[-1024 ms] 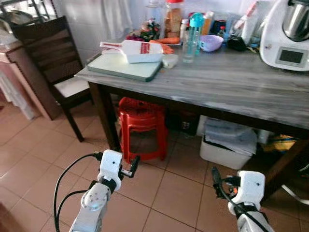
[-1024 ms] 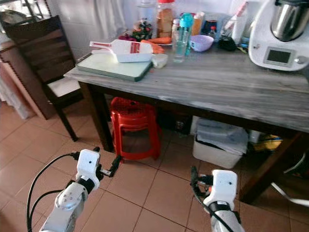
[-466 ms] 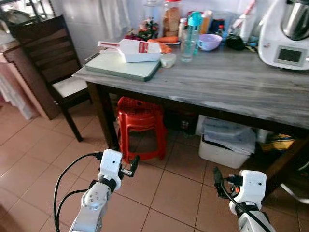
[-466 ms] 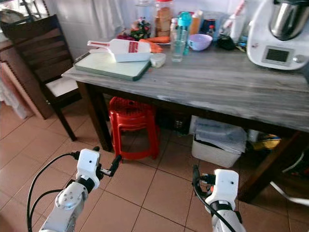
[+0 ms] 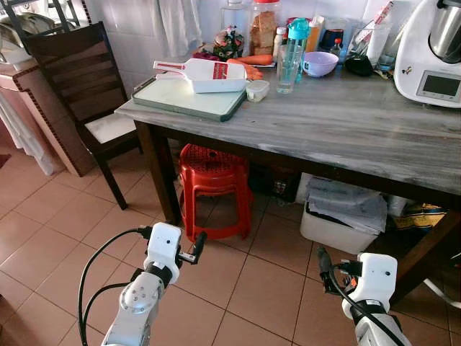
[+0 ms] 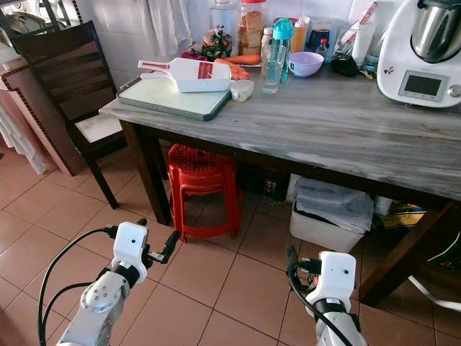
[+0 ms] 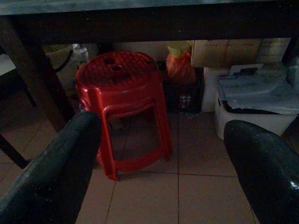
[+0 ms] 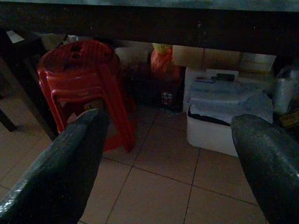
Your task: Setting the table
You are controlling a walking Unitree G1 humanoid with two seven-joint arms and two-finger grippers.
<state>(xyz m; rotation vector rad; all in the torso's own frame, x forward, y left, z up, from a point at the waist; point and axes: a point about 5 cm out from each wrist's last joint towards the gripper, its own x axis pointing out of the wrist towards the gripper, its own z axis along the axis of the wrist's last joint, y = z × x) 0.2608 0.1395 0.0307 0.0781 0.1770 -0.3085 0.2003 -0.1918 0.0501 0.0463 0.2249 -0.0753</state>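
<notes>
A grey wooden table (image 5: pixel 346 122) stands ahead of me. On its left end lies a pale green cutting board (image 5: pixel 180 101) with a white slicer (image 5: pixel 209 74) on it. Beside them are a small white tub (image 5: pixel 257 90), a glass (image 5: pixel 287 72) and a purple bowl (image 5: pixel 320 63). My left gripper (image 5: pixel 197 246) hangs low over the tiled floor, open and empty. My right gripper (image 5: pixel 323 267) is also low, open and empty. Both wrist views look under the table between wide-apart fingers (image 7: pixel 56 172).
A red plastic stool (image 5: pixel 212 180) and a white storage box (image 5: pixel 338 216) sit under the table. A dark wooden chair (image 5: pixel 79 86) stands at its left end. A white kitchen appliance (image 5: pixel 439 58), jars and bottles crowd the table's back.
The whole picture has shifted a little, so the camera moved. Both grippers keep the same low, open pose.
</notes>
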